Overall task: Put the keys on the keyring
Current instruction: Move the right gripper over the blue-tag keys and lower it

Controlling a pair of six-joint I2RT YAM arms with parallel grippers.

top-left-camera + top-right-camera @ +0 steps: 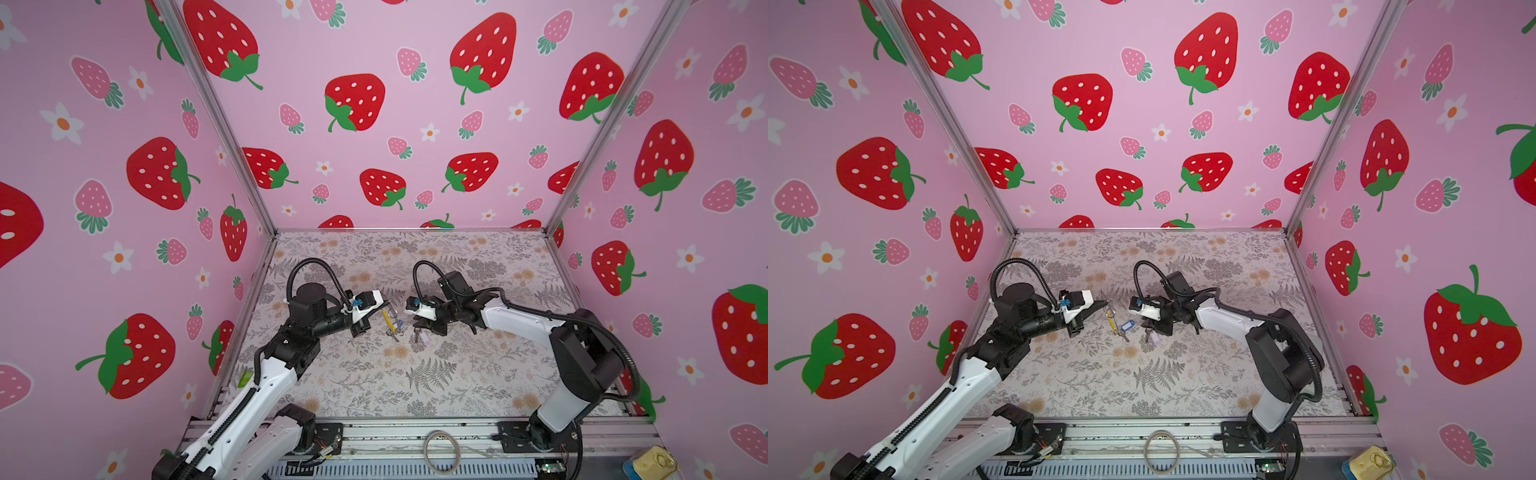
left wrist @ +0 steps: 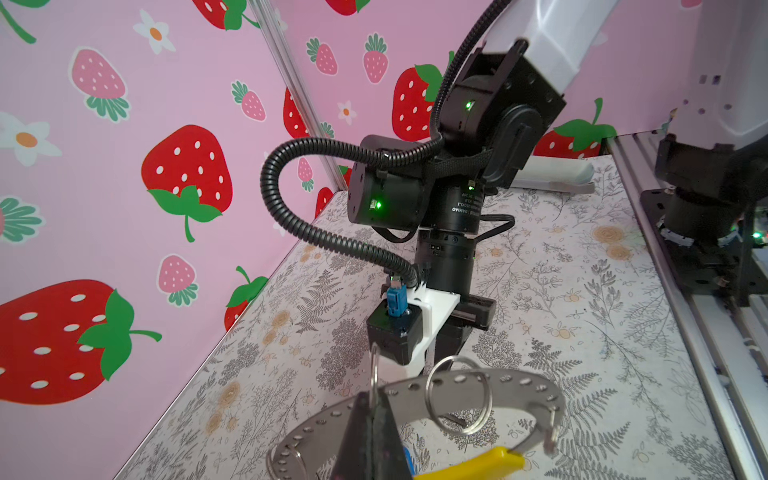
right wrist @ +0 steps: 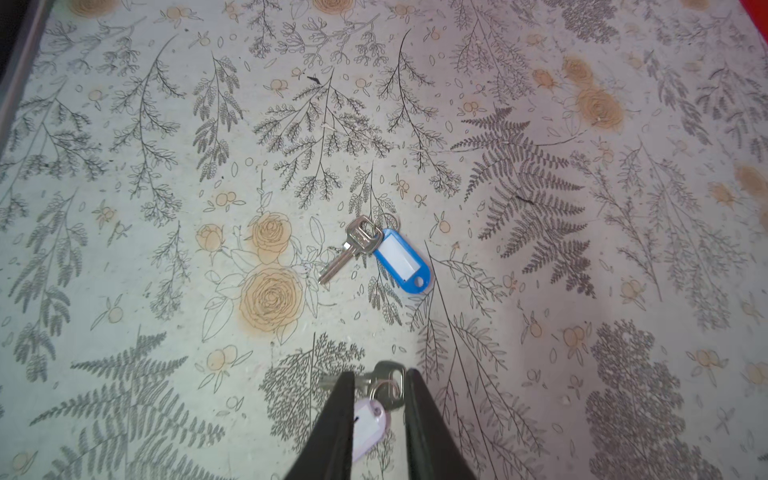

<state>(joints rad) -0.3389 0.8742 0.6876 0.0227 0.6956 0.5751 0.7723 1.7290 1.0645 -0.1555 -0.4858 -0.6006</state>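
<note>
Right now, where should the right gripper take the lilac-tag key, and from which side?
Take the lilac-tag key by its flat metal head, from straight above. It lies flat on the table, head between the open jaws of the right gripper; gripping the lilac tag would probably leave the key dangling.

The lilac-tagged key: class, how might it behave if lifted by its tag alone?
The lilac-tagged key joins its tag through a small split ring, so it would probably dangle and swing. The smooth plastic tag may slip in the right tool.

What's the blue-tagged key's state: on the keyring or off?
Off. The blue-tagged key lies flat on the table with only its small ring; the left gripper holds the keyring.
</note>
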